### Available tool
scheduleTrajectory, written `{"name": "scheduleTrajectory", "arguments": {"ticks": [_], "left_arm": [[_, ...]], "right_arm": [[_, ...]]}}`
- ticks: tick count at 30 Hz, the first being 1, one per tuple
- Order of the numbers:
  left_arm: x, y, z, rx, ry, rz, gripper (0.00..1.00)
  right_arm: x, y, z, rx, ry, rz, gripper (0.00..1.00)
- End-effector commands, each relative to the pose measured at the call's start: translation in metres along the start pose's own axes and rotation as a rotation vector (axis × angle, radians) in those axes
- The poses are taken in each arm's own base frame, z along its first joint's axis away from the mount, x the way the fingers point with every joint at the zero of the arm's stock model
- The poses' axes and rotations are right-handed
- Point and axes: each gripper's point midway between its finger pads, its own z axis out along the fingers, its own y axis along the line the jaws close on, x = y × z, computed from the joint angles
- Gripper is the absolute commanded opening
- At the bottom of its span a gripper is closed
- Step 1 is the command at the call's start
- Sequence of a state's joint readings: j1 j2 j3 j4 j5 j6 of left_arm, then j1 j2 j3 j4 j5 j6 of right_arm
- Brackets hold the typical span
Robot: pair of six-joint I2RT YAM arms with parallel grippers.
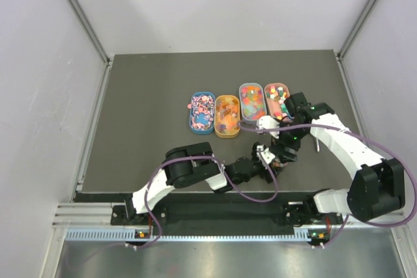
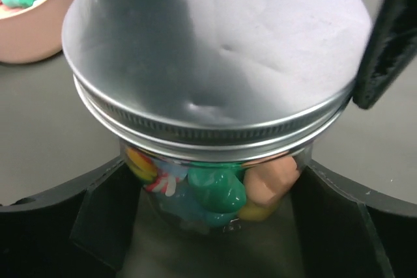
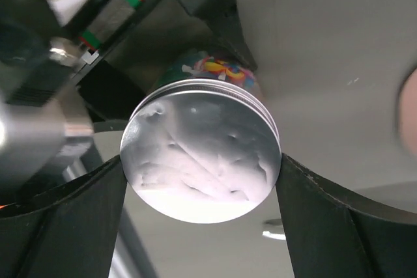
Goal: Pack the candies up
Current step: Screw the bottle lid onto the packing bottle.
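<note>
- Metal lid [image 3: 201, 151] caps the clear jar [image 2: 171, 208]; candies [image 2: 215, 190] sit inside, directly beneath it.
- Left end effector [image 2: 218, 216] clasps the jar body, jaws wide.
- Right end effector [image 3: 201, 161] straddles the lid rim, in line with the jar's axis.

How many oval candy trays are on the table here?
4, in one row: blue tray leftmost, then orange tray, grey tray, and pink tray rightmost, partly under the right arm. None seems hidden.

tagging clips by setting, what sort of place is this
Probably a robotics lab cell: dark table boxed in by plain white panels, two robot arms bolted at its near edge, trays of candies in a row.
</note>
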State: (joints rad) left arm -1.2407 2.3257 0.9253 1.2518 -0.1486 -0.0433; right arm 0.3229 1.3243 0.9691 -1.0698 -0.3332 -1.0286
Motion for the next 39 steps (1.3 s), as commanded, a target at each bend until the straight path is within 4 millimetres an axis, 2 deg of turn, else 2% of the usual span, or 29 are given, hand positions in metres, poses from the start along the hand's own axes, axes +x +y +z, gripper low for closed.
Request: {"name": "scheduleTrajectory", "arguments": {"ticks": [1, 9, 10, 14, 18, 21, 24, 25, 30, 31, 36, 39], "left_arm": [[0.261, 0.032, -0.206, -0.074, 1.100, 0.049, 0.00], [0.260, 0.035, -0.203, -0.088, 1.090, 0.061, 0.00], [0.260, 0.035, -0.203, -0.089, 1.090, 0.063, 0.00], [0.260, 0.037, -0.203, -0.093, 1.089, 0.068, 0.00], [0.261, 0.038, -0.204, -0.097, 1.089, 0.072, 0.00], [0.262, 0.038, -0.204, -0.097, 1.091, 0.072, 0.00], [0.264, 0.037, -0.206, -0.094, 1.100, 0.073, 0.00], [0.264, 0.037, -0.205, -0.096, 1.099, 0.071, 0.00], [0.266, 0.037, -0.207, -0.094, 1.107, 0.070, 0.00], [0.267, 0.036, -0.207, -0.092, 1.107, 0.069, 0.00], [0.270, 0.035, -0.209, -0.089, 1.117, 0.062, 0.00], [0.270, 0.034, -0.210, -0.087, 1.120, 0.051, 0.00]], "right_arm": [[0.057, 0.041, 0.056, -0.154, 0.218, 0.372, 0.28], [0.060, 0.004, 0.060, -0.107, 0.219, 0.559, 0.22], [0.058, -0.006, 0.060, -0.082, 0.204, 0.568, 0.22], [0.049, -0.022, 0.060, -0.045, 0.165, 0.603, 0.22], [0.043, -0.022, 0.061, -0.068, 0.151, 0.644, 0.23], [0.038, -0.024, 0.056, -0.055, 0.128, 0.636, 0.36], [0.033, -0.024, 0.049, -0.041, 0.080, 0.575, 0.65], [0.034, -0.022, 0.048, -0.036, 0.077, 0.559, 0.71], [0.030, -0.020, 0.035, -0.010, 0.035, 0.463, 0.84], [0.029, -0.015, 0.032, -0.024, 0.030, 0.451, 0.99], [0.019, 0.003, 0.017, -0.072, -0.028, 0.343, 1.00], [0.029, 0.018, 0.015, -0.104, -0.001, 0.274, 0.99]]}}
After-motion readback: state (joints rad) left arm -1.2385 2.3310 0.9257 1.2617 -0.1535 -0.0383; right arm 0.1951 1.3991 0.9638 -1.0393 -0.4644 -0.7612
